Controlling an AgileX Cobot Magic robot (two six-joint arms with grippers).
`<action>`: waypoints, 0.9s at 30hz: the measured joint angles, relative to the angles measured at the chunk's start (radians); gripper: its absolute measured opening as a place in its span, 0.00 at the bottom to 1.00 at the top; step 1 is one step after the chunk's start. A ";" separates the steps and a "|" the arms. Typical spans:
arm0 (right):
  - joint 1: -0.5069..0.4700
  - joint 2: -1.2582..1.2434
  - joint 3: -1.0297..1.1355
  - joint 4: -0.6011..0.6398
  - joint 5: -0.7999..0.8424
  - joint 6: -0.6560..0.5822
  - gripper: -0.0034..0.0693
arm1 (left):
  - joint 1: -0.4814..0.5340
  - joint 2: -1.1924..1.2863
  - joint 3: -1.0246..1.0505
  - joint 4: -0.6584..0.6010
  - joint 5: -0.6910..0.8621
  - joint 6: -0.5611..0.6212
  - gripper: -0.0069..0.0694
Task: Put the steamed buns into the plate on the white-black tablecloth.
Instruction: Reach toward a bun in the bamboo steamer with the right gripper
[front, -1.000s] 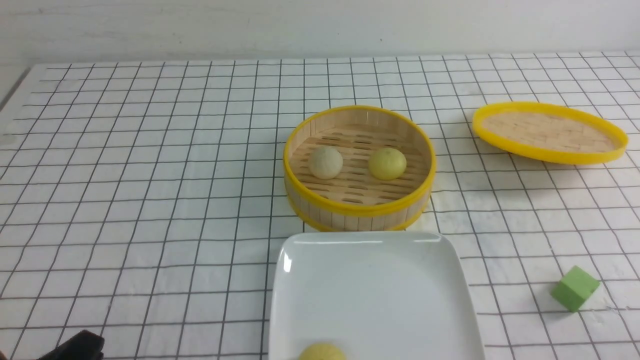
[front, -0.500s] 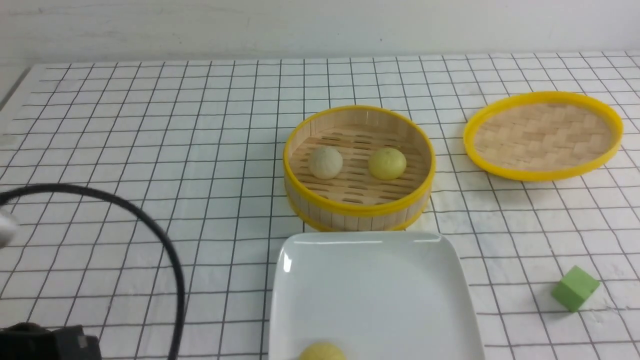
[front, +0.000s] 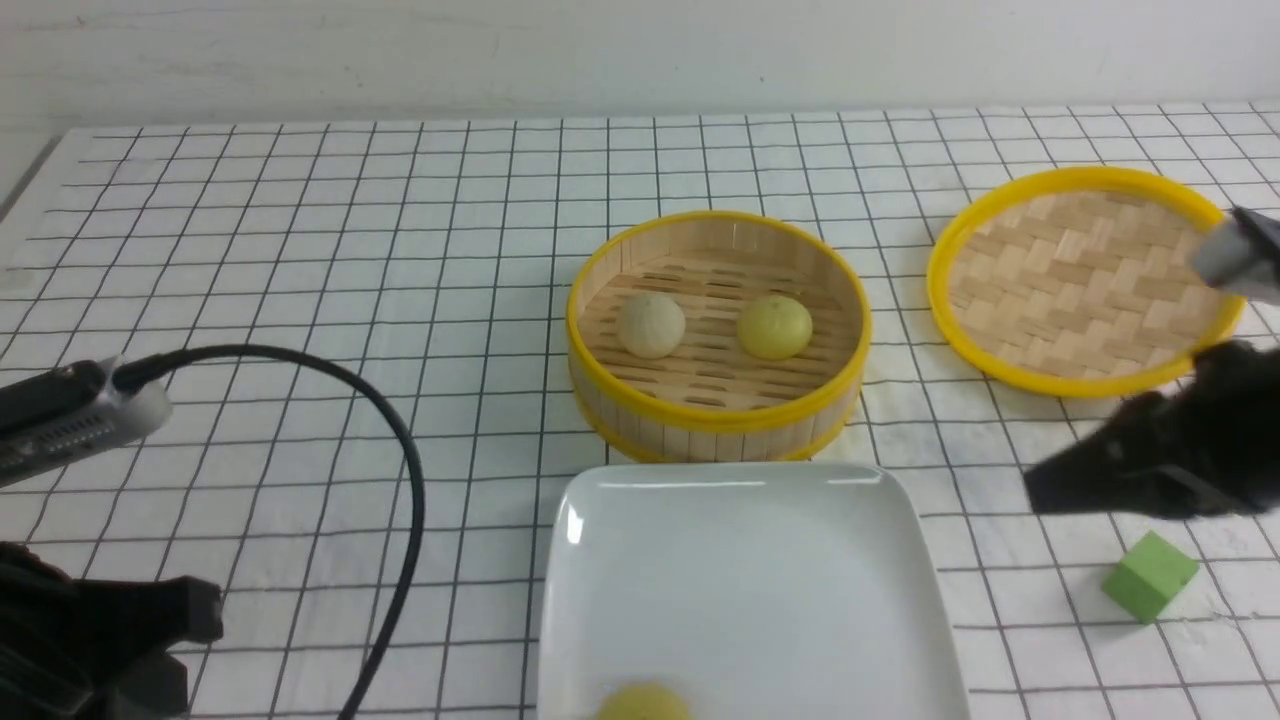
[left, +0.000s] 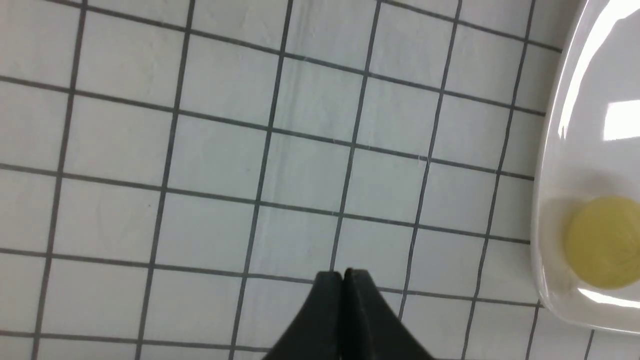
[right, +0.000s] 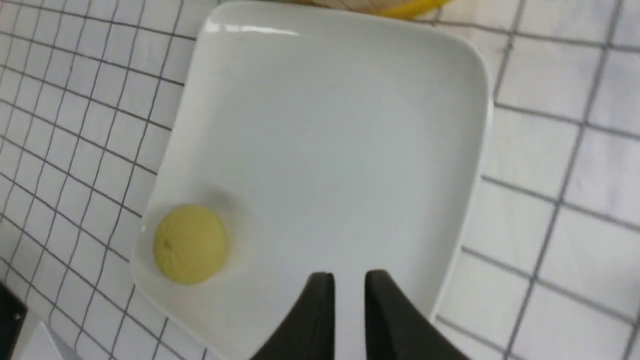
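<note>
On the white-black tablecloth (front: 300, 300) stands the white plate (front: 750, 560); one pale yellow bun (front: 645, 704) lies at its near edge. A beige bun (front: 650, 325) and another yellow bun (front: 775, 327) sit in the bamboo steamer basket (front: 720, 405) behind it. My left gripper (front: 205, 612) is shut and empty, low at the near left. In the left wrist view the gripper (left: 343, 274) is over bare cloth, beside the plate (left: 565, 100) and its bun (left: 602, 242). My right gripper (front: 1035, 490) is right of the plate. In the right wrist view the gripper (right: 349, 276) stands narrowly apart and empty over the plate (right: 325, 125), apart from the bun (right: 190, 244).
The yellow-rimmed woven lid (front: 1085, 280) lies at the far right, its face tipped towards me. A green cube (front: 1150, 577) sits near right, just below my right arm. A black cable (front: 400, 480) loops over the cloth from my left wrist.
Both arms have come into view, the left from the near left, the right from the right edge. The lid's face shows more fully than before. The buns have not moved.
</note>
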 joint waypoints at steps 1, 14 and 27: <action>0.033 0.050 -0.032 -0.012 -0.021 0.001 0.27 | 0.000 0.000 0.000 0.000 0.000 0.000 0.11; 0.248 0.551 -0.553 -0.461 -0.285 0.349 0.52 | 0.000 0.000 0.000 -0.011 -0.001 0.000 0.17; 0.250 0.768 -0.706 -0.540 -0.345 0.385 0.14 | 0.000 0.000 0.000 -0.015 0.001 0.000 0.28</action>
